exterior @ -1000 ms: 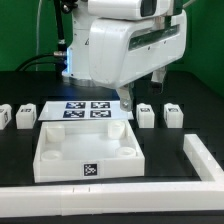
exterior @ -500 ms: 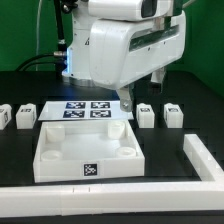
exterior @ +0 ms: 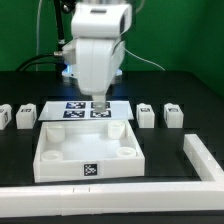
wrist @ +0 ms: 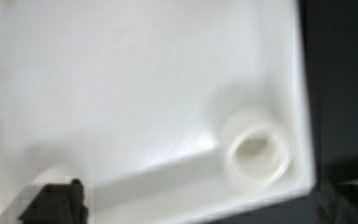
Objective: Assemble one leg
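Observation:
Several small white legs with black tags stand on the black table: two at the exterior view's left (exterior: 26,115) and two at its right (exterior: 146,115). My gripper (exterior: 100,104) hangs over the marker board (exterior: 85,108), just behind the large white tray piece (exterior: 60,160), well apart from every leg. In the wrist view the gripper (wrist: 206,205) is open and empty, with a dark fingertip (wrist: 55,203) at each side. Below it lies the tray piece (wrist: 123,90) with four round corner sockets (wrist: 256,155). No leg shows in the wrist view.
A long white rail (exterior: 100,200) runs along the table's front. A shorter white rail (exterior: 200,155) lies at the exterior view's right. Cables hang behind the arm at the back.
The arm has swung toward the exterior view's left and turned. The gripper went from beside the right-hand legs to over the marker board. No part has moved.

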Robot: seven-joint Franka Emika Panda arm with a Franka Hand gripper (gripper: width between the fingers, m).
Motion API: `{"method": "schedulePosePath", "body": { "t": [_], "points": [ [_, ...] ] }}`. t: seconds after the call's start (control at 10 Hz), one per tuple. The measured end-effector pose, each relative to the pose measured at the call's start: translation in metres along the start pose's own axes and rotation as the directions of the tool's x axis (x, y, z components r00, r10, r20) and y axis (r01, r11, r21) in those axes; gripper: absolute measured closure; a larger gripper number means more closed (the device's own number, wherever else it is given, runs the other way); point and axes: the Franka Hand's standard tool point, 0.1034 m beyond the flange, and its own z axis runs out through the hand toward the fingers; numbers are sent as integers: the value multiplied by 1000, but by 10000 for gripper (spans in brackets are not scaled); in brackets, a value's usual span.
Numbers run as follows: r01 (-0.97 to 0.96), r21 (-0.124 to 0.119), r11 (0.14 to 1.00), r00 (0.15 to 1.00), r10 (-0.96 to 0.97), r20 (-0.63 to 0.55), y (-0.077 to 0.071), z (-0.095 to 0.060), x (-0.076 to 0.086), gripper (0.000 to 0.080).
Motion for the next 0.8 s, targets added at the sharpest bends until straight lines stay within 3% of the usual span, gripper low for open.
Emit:
{"method": "schedulePosePath", "body": {
  "t": [0.1,0.4,0.6,0.8],
  "points": [
    [53,14,998,999,-53,-9,-13,18,-11,150],
    [50,43,998,998,-48,-27,-17,49,-21,150],
    [36,44,998,999,-34,-29,-17,54,-26,150],
    [34,46,998,999,-33,-29,-18,55,-27,373]
  ]
}}
